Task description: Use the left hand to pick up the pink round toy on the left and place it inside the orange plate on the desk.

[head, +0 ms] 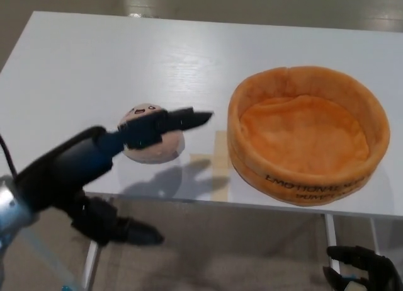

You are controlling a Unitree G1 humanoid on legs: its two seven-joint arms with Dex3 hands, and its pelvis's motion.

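Note:
The pink round toy (pixel 156 154), with a small face on top, lies on the white desk (pixel 94 58) left of centre. My left hand (pixel 88 168) is raised at the desk's front left, blurred and open. One finger (pixel 179 121) reaches across the toy's upper half and hides part of it, while the other fingers hang spread below the desk edge. The orange plush plate (pixel 302 177), round with a raised wall and nothing inside, stands to the right of the toy. My right hand (pixel 362 269) shows low in the bottom right corner, under the desk edge.
A cross of tan tape (pixel 217 160) marks the desk between toy and plate. The desk's front edge runs just below both. White desk legs (pixel 330 237) stand on the beige floor beneath.

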